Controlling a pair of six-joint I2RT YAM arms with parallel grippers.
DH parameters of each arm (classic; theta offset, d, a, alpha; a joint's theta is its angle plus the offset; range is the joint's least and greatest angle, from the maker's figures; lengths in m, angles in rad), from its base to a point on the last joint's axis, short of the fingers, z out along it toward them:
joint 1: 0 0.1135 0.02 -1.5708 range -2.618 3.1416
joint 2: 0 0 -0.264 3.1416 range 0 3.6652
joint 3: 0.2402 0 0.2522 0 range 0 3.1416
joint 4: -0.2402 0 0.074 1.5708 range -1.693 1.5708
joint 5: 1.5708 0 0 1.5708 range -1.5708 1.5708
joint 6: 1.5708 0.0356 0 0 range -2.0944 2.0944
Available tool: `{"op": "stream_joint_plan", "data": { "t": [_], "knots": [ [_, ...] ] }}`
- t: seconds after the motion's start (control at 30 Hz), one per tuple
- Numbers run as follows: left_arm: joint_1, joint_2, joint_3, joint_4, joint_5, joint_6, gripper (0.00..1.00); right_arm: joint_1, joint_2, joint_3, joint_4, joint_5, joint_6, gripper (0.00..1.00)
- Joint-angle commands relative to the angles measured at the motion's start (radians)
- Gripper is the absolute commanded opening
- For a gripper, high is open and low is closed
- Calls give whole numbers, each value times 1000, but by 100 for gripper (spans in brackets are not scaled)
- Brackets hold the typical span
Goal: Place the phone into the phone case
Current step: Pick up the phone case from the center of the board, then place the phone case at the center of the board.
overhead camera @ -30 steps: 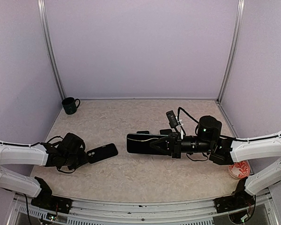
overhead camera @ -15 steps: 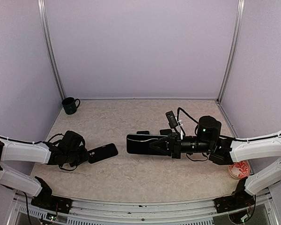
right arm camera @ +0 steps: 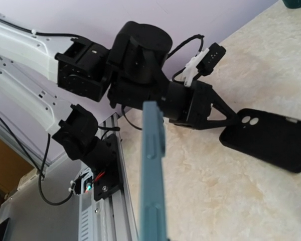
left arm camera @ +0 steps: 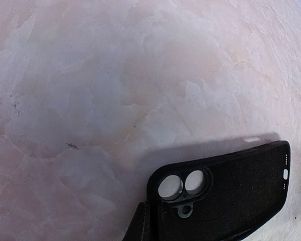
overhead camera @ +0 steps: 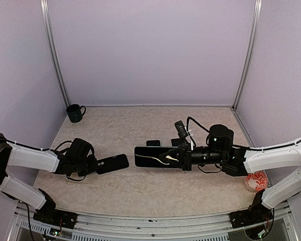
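Case (overhead camera: 113, 163) edge in left tool (overhead camera: 97, 165)

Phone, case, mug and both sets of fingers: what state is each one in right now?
Phone: held off the table, gripped by right fingers.
Phone case: lying open side up, camera end pinched by left fingers.
Mug: upright, untouched.
Left fingers: shut on phone case.
Right fingers: shut on phone.

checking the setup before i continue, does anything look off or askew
Nothing damaged or spilled. The phone is held clear of the table in the right gripper, while the phone case is pinched at its camera end by the left gripper.
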Motion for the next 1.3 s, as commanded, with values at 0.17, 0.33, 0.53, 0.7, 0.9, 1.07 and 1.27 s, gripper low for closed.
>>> {"op": "stream_joint_plan", "data": {
  "t": [0.17,0.33,0.53,0.7,0.9,1.07,1.27],
  "knots": [
    [2,-6,-15,-31,39,42,0,-9,2,44,31,-11,-2,0],
    [-15,-31,-10,-40,65,59,0,-10,24,72,-15,-8,22,0],
    [-109,-44,21,-60,82,74,0,-11,71,127,-96,-21,80,0],
    [-193,-47,33,-66,73,30,0,-9,114,142,-101,-42,145,0],
    [-302,-40,57,-53,13,-58,0,1,179,133,-51,-67,281,0],
    [-383,32,101,-26,-15,-103,0,11,230,128,-50,-42,369,0],
    [-458,140,160,-34,-40,-133,0,11,280,118,-82,-25,456,0]
  ]
}}
